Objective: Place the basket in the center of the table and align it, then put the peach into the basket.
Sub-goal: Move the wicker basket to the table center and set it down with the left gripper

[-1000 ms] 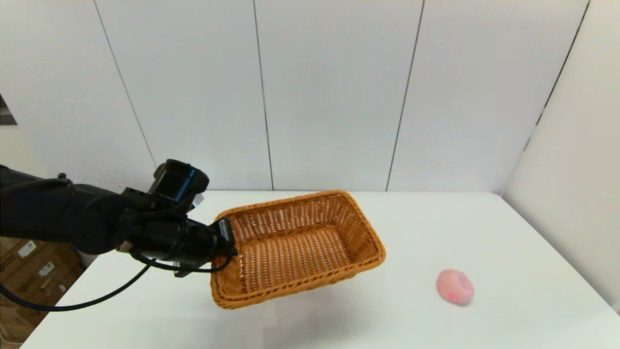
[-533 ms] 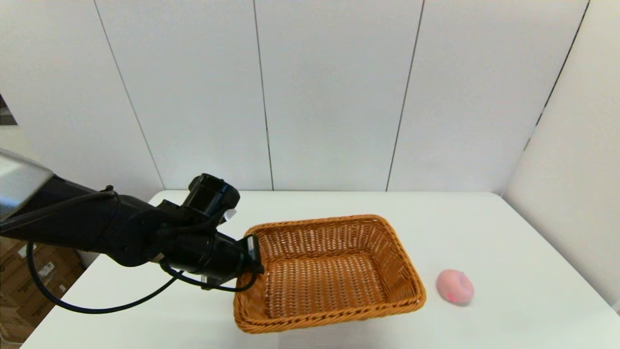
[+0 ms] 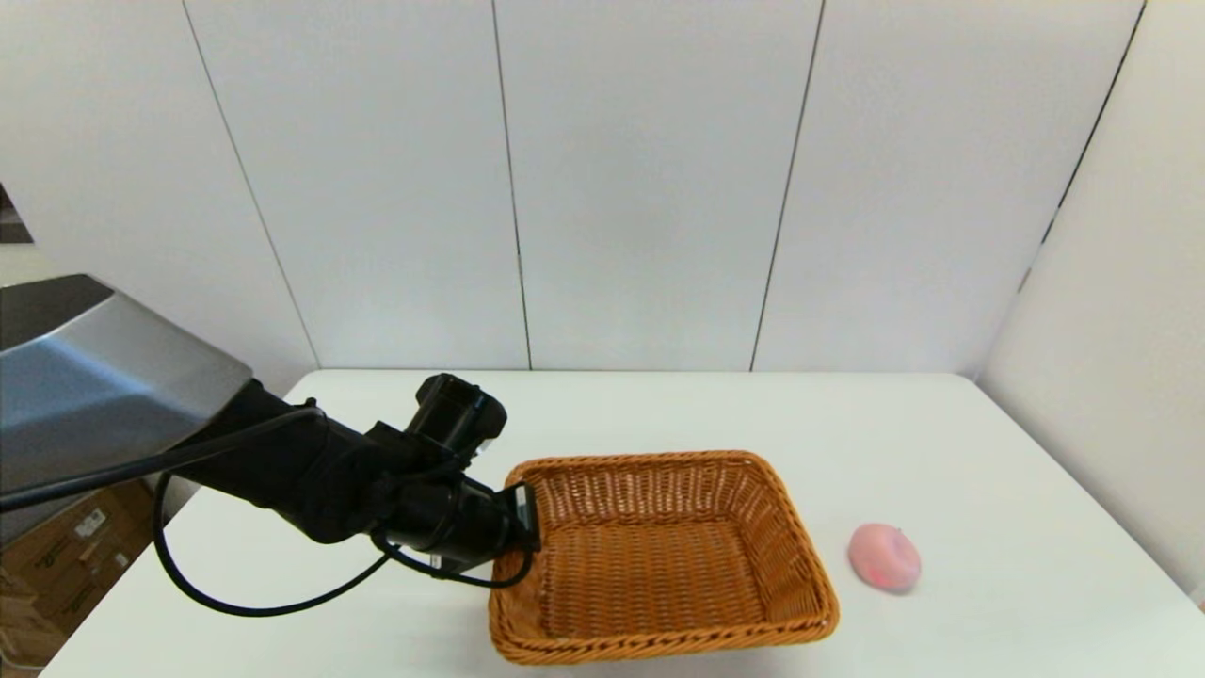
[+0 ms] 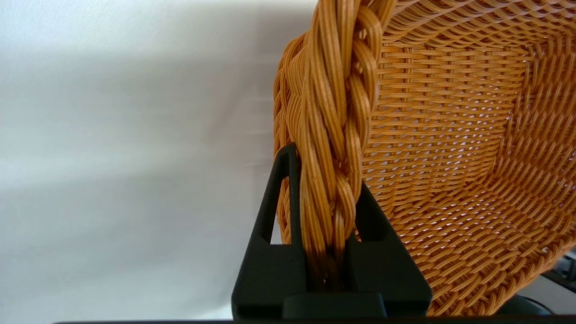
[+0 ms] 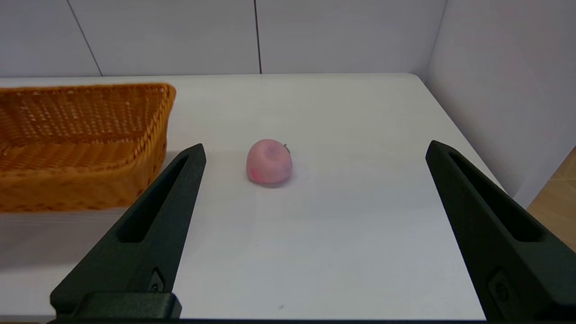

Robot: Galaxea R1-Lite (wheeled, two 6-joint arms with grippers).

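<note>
Gripping the left short side of the rectangular orange-brown woven wicker basket (image 3: 664,556), the left gripper (image 3: 522,527) has its two black fingers (image 4: 281,211) clamped on the braided rim (image 4: 335,135), one inside the wall and one outside. Over the last second the left arm has carried the basket down and toward the robot's right: a second ago it hung tilted with its far corner raised, and now it sits level, low over or already on the plain white tabletop (image 3: 988,452), roughly at the middle of the surface and with its long sides running across the robot's front. Contact with the surface cannot be confirmed, though the near rim looks settled. That suggests the placing and aligning step is nearly finished, with the release of the rim left to do. Farther right, the small roundish pale pink peach (image 3: 884,557) lies on the tabletop where it lay before, just beside the basket's right wall but not touching it. The right gripper (image 5: 315,234) waits near the tabletop's front edge, fingers spread wide apart and empty, facing the peach, well placed for the pickup.
</note>
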